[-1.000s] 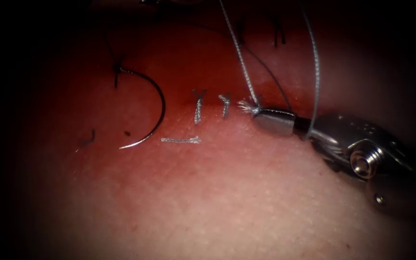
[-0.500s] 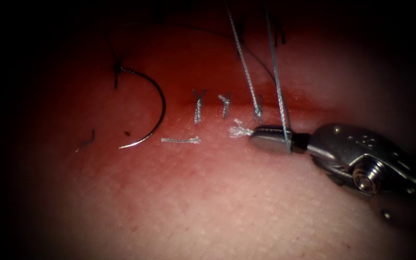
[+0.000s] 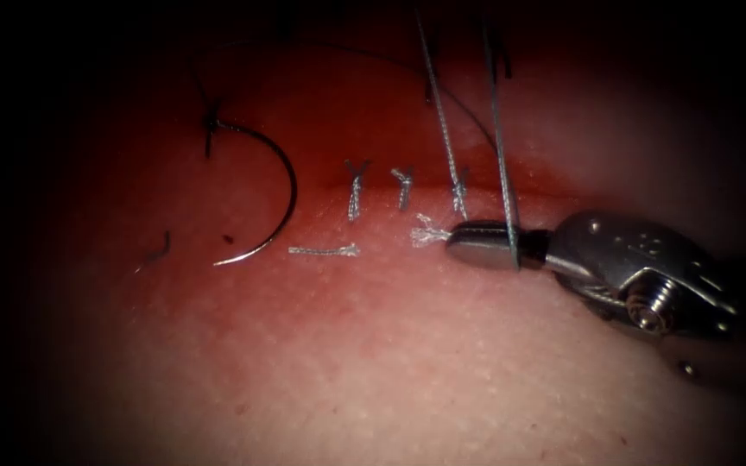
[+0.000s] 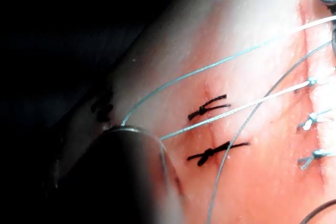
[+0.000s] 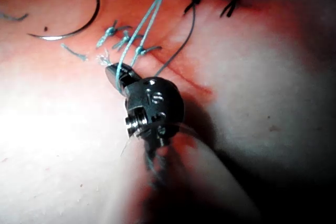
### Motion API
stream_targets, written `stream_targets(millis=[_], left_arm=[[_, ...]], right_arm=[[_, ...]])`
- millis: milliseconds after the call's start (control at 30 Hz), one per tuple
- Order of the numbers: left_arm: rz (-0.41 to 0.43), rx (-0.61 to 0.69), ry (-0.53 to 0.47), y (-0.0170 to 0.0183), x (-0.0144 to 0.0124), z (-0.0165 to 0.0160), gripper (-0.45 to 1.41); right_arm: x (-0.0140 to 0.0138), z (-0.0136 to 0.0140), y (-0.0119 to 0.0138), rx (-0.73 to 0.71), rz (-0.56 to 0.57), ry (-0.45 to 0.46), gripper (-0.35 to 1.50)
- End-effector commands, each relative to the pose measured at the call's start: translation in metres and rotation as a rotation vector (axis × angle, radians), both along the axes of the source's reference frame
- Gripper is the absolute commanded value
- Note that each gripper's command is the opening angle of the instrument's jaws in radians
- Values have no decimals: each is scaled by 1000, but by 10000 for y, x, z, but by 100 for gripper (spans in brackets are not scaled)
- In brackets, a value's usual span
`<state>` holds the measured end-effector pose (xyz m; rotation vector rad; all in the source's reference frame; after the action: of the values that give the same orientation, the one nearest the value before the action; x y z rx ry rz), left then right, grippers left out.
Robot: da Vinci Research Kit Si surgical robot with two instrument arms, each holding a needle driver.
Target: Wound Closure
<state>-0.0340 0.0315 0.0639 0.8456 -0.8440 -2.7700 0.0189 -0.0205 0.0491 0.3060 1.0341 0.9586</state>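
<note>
- Lying across the whole endoscope view as the working surface: pale tissue (image 3: 373, 362), wet with red fluid (image 3: 321, 121) around the horizontal cut (image 3: 407, 177).
- Resting free on the tissue at the left end of the cut: curved needle (image 3: 282, 185), flat on its side, not in the tissue and not held, apparently parked clear of the knot work.
- Trailing from the needle's swaged end: dark thread (image 3: 468, 112), arcing up and over toward the right.
- Lying loose just right of the needle's tip: a cut end of thread (image 3: 325, 251).
- Sitting along the cut, side by side: finished pale stitches (image 3: 356, 185), trimmed short.
- Rising taut from the rightmost stitch (image 3: 459, 194): one pale thread strand, with a second running up from around the right tool's jaws, seemingly under tension from above.
- Clamping a frayed thread tail (image 3: 427, 233) just below that stitch: right tool (image 3: 458, 239), jaws closed, one strand draping over them, likely for a knot throw.
- Reaching in as a blurred dark shaft: left tool (image 4: 126, 182); cannot tell the state of its tip.
</note>
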Motion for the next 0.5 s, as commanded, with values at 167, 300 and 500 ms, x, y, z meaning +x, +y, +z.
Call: stream_targets(millis=[167, 300, 500], left_arm=[[-7, -18, -5, 13, -6, 11, -45], [-17, -35, -4, 20, -2, 22, -45], [-20, -42, -9, 25, -1, 26, -45]], right_arm=[[11, -7, -18, 22, -56, -8, -35], [14, -12, -24, 32, -97, -4, -35], [13, -9, -25, 31, -106, -6, -35]])
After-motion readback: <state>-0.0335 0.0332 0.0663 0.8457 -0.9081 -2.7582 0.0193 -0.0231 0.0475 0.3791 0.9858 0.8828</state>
